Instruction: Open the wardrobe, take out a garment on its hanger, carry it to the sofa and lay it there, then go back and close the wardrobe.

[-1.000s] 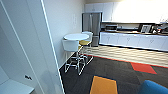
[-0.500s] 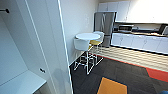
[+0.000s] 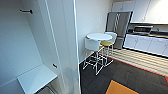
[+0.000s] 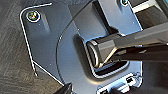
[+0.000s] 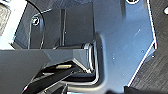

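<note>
Apparently both arms low over dark carpet, wardrobe open.

I count one wardrobe, open, with one black hook on its white inside and one shelf. One round table, two stools, one steel fridge, one orange carpet patch.

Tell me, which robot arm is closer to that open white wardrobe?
Left, most likely. The wardrobe fills the robot's left side in the head view, so the left arm is on that side; the right arm sits toward the round table. Exact gaps cannot be told.
</note>
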### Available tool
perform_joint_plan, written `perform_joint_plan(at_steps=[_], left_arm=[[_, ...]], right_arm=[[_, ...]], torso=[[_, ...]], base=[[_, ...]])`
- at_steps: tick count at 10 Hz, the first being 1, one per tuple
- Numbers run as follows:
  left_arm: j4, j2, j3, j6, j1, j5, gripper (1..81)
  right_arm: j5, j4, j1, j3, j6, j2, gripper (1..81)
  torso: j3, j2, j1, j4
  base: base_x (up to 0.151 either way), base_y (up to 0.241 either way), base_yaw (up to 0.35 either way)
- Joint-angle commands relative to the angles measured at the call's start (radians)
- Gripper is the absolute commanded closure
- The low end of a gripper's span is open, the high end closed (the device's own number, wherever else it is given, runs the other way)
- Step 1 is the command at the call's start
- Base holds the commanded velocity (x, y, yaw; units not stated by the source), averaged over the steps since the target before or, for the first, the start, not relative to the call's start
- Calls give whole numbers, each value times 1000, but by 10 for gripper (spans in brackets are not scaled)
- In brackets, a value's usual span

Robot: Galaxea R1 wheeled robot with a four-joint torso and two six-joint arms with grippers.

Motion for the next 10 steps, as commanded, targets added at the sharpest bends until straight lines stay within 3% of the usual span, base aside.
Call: perform_joint_plan(at_steps=[1, 7, 9, 10], left_arm=[[-7, -5, -2, 0, -32, 37, 10], [-6, -3, -2, 0, -32, 35, 10], [-6, -3, -2, 0, -32, 37, 10], [-6, -3, -2, 0, -32, 37, 10]], right_arm=[[-58, -15, 25, 4, -7, 11, 10], [-58, -15, 29, 4, -7, 11, 10], [-58, -16, 26, 4, -8, 11, 10], [-58, -15, 26, 4, -7, 11, 10]], torso=[[0, 0, 1, 0], [0, 0, 1, 0], [101, 0, 1, 0], [8, 0, 1, 0]], base=[[0, 0, 333], [0, 0, 333], [0, 0, 333], [0, 0, 333]])
